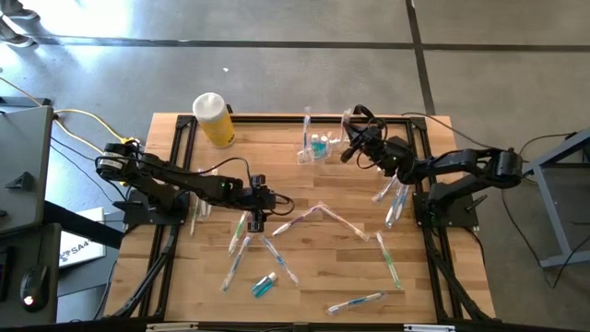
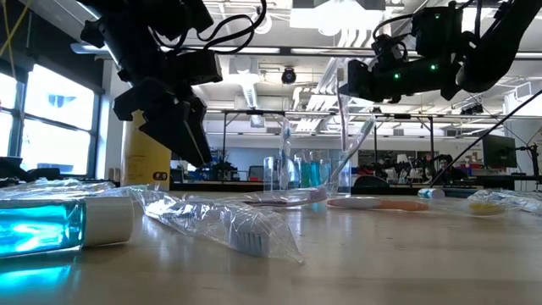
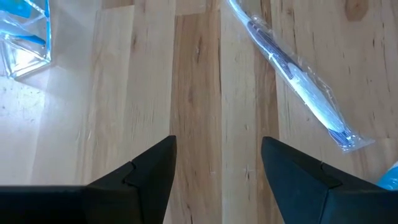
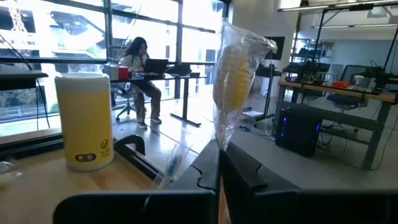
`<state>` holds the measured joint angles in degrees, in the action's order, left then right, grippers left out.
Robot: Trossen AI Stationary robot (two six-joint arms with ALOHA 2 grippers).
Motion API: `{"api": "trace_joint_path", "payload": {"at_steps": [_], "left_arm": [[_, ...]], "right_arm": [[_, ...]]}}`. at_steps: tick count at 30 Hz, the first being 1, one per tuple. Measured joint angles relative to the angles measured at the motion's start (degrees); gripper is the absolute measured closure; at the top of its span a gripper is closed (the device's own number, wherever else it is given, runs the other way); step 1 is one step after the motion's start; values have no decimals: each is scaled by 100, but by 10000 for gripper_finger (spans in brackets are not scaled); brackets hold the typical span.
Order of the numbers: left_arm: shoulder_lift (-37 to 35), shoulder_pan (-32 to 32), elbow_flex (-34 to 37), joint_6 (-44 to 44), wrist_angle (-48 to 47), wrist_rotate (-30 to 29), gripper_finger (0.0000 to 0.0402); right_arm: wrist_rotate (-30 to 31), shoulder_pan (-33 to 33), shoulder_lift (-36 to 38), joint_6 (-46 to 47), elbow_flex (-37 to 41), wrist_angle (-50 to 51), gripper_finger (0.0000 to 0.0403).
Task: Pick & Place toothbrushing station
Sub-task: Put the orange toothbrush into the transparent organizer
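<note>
The clear cup (image 1: pixel 318 148) stands at the table's far middle with teal tubes in it. Close on its right, my right gripper (image 1: pixel 348 152) is shut on a plastic-wrapped toothbrush (image 4: pixel 233 68) with a yellow-tinted head. Several wrapped toothbrushes (image 1: pixel 318 214) and a teal, white-capped tube (image 1: pixel 265 286) lie flat on the wood. My left gripper (image 1: pixel 257 219) hangs open over the table's left middle with bare wood between its fingers (image 3: pixel 158 158). A wrapped toothbrush (image 3: pixel 298 81) lies just beyond it. My right gripper pinches the wrapped toothbrush between its two shut fingers, on the wrapper just below the yellow-tinted head (image 4: pixel 222 138). The fingers reach out about level, across the toothbrush. The head end stands upright above them; the fingers hide what is below.
A yellow cylinder container with a white top (image 1: pixel 214 120) stands at the table's far left corner. Black frame rails (image 1: pixel 180 148) run along the left, right and far edges. More toothbrushes (image 1: pixel 395 198) lie near the right arm and the near edge (image 1: pixel 355 302). A person (image 4: pixel 140 68) sits in the room beyond.
</note>
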<state>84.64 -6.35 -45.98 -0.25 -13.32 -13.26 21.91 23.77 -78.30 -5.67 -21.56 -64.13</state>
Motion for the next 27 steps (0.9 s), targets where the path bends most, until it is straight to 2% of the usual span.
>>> {"api": "trace_joint_path", "payload": {"at_steps": [10,16,19,24,27], "left_arm": [[0,0,0,15,-96,2,174],[0,0,0,7,-50,4,174],[0,0,0,4,-31,7,174],[0,0,0,4,4,7,174],[0,-2,0,2,7,10,174]], "right_arm": [[23,-250,293,-619,-2,-579,399],[-144,108,320,-1077,-2,-659,399],[-1144,670,544,-777,-83,-295,399],[-3046,1863,667,247,-502,1099,399],[-4129,2464,553,532,-715,1206,399]]}}
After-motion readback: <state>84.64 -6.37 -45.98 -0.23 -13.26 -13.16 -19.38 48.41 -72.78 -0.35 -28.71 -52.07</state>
